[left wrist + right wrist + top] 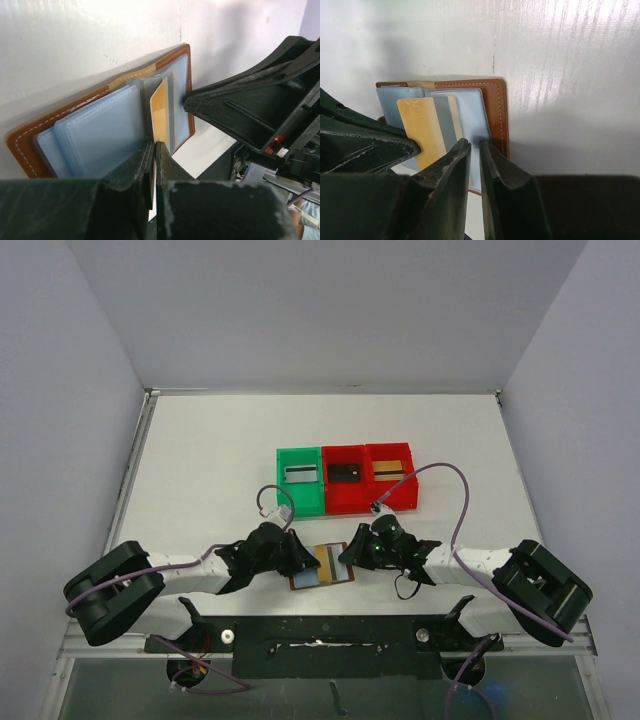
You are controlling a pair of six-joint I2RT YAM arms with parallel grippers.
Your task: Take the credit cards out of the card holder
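Note:
The brown card holder lies open on the table between both grippers, its pale blue sleeves up. A gold-yellow credit card with a grey stripe sticks partly out of the middle sleeve; it also shows in the right wrist view and the top view. My left gripper is shut on this card's near edge. My right gripper is shut with a thin gap, its tips on the holder's right blue panel beside the brown rim.
A green bin and two red bins stand in a row just behind the card holder, each with a flat card-like thing inside. The two grippers' fingers are very close together over the holder.

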